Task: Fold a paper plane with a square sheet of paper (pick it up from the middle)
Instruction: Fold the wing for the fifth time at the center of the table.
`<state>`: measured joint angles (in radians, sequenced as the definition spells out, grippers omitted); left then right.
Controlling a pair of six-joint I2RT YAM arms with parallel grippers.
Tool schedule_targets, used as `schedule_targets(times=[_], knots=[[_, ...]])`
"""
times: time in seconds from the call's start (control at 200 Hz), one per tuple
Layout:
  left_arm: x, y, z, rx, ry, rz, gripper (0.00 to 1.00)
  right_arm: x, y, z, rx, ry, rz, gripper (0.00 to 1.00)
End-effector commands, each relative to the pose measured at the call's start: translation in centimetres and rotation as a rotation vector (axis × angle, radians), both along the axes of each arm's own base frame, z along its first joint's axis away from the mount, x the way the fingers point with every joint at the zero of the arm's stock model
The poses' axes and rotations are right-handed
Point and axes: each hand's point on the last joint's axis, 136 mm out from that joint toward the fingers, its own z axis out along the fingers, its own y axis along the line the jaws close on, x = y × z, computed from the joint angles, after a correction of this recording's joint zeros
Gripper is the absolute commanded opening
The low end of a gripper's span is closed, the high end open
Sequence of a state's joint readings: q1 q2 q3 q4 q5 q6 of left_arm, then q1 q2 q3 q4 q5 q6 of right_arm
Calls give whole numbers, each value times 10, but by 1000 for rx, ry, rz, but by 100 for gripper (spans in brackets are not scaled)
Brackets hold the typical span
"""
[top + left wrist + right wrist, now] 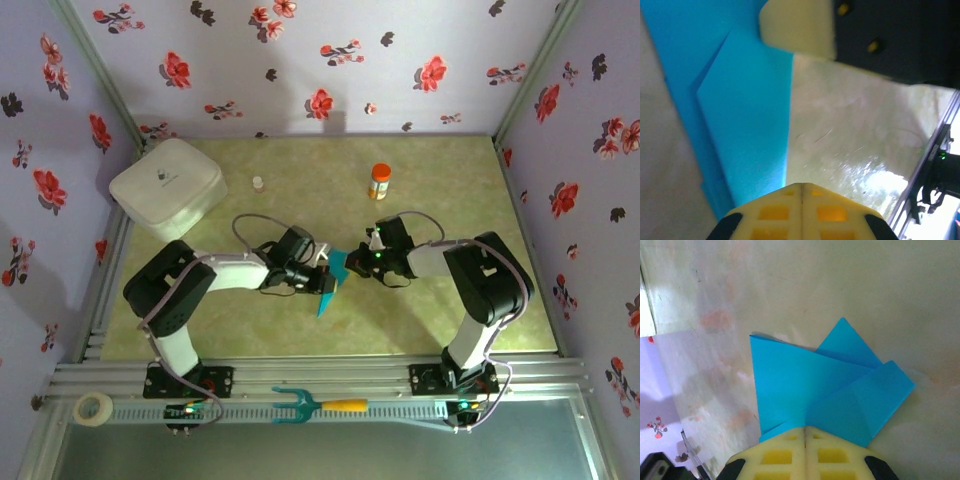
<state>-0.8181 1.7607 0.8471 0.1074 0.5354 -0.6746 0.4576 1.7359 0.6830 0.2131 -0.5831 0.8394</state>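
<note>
Two-point contact. Rests clenched left gripper point(801, 192) at edge of folded teal paper point(805, 380); rests clenched right gripper point(804, 432) on its layered flaps. Locates paper lying mid-table point(430, 180), between both arms.

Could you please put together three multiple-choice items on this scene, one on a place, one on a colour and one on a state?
1. Where does the white box stand on the table? A front right; B centre; C back left.
2. What colour is the folded paper? A red; B blue; C white.
3. How are the right fingers? A nearly shut; B wide open; C clamped on the white box.
Key: C, it sits in the far left corner; B, its layers are bright blue; A, the two have only a slight gap.
</note>
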Motion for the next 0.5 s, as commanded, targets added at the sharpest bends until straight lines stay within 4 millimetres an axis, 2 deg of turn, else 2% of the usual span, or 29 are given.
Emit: schedule_targets(times=[0.0, 0.17, 0.295, 0.495], knots=[[9, -13, 8, -16, 18, 6, 0, -7, -13, -22, -63, 53, -37, 0], [18, -22, -7, 4, 47, 24, 1, -8, -15, -25, -69, 64, -43, 0], [14, -23, -22, 32, 80, 19, 2, -8, -15, -26, -74, 67, -44, 0], [-4, -3, -41, 148, 85, 14, 4, -9, -18, -31, -99, 80, -42, 0]])
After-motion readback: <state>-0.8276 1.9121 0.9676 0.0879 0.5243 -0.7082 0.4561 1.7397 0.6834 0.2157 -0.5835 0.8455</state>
